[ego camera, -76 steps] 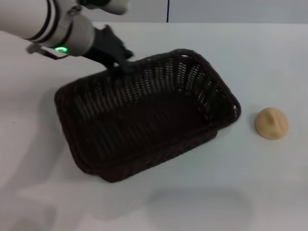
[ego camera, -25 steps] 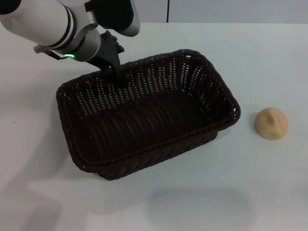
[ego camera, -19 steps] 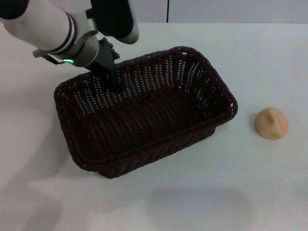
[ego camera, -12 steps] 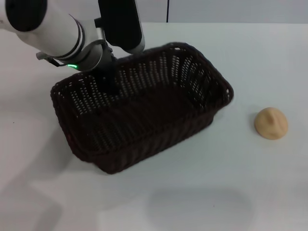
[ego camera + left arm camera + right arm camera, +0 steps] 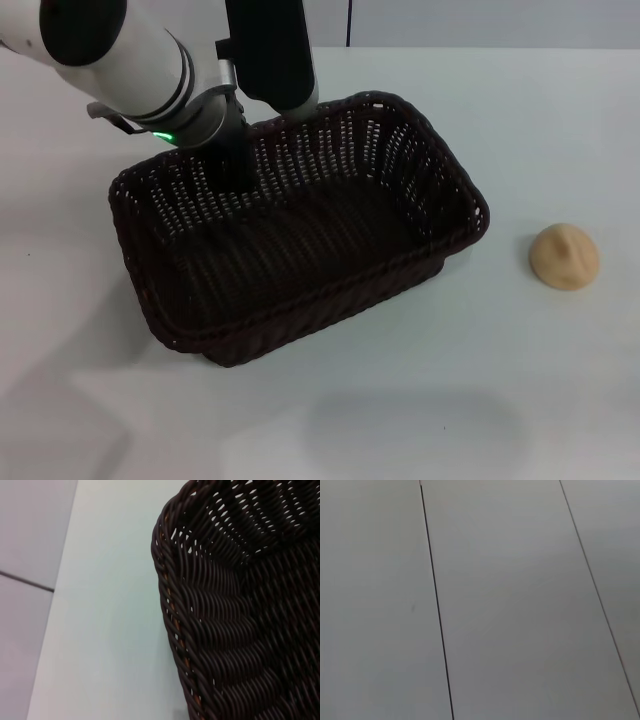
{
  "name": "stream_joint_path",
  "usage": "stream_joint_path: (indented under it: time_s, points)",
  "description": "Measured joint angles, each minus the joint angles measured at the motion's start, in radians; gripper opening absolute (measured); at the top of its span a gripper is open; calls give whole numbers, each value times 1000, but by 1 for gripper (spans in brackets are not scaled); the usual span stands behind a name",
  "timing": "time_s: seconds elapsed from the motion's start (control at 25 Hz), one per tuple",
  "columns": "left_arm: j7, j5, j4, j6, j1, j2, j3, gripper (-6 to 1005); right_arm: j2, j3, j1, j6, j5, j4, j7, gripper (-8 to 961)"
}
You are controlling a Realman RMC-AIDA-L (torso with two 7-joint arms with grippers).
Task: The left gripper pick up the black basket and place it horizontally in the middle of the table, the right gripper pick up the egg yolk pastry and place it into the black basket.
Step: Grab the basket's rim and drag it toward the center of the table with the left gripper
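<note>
The black basket [image 5: 300, 312] sits on the white table [image 5: 420, 420] left of centre, its long side running slightly askew, and it is empty. My left gripper [image 5: 236, 168] reaches down from the white-and-grey arm at the far left and is closing on the basket's far rim. The left wrist view shows the woven basket wall and rim [image 5: 176, 622] close up. The egg yolk pastry [image 5: 564, 257] lies alone on the table to the right of the basket, well apart from it. My right gripper is out of view.
The right wrist view shows only grey panels [image 5: 510, 600] with dark seams. A grey wall [image 5: 480, 22] runs behind the table's far edge. Bare table lies in front of the basket and around the pastry.
The left arm moved down at the basket's far rim. The basket tipped and slid a little left, then came back right and settled flatter. The pastry has not moved.
</note>
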Motion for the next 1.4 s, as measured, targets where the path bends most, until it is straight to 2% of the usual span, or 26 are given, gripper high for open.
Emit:
stream_joint_path:
  time_s: [0.28,0.4,0.92,1.4]
  points:
    - [53,-25,-47,-12,16,-1,21,539,0,0,-1,-1,0,0,0,815]
    - [131,-82,-79,-12,28,-1,23,520,0,0,-2,-1,0,0,0,815]
    - [313,-249,-74,-11,26,0,31,478,2,-3,-2,-10,0,0,0,815]
    - [296,-283,-71,33,34,-4,64,464,3,-13,1,-22,0,0,0,815]
